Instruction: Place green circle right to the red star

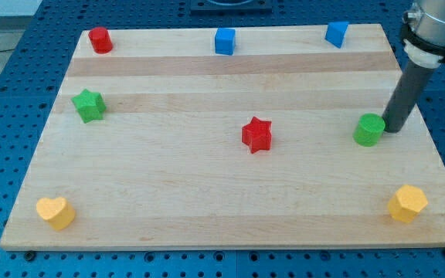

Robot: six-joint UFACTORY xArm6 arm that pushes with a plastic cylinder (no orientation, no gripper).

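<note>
The rod's tip (393,128), a bare gripperless end holding nothing, sat touching or just beside the green circle (369,130) on its view-right, with the red star (256,134) well apart leftward.

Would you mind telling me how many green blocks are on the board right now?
2. The green star sits near the view's left edge; the green circle is at the view's right, beside my tip. None appear hidden.

Eight blocks: two red (100,39) (256,134), two blue (224,41) (336,34), two green (89,105) (369,130), and seemingly two yellow (56,212) (407,204).
</note>
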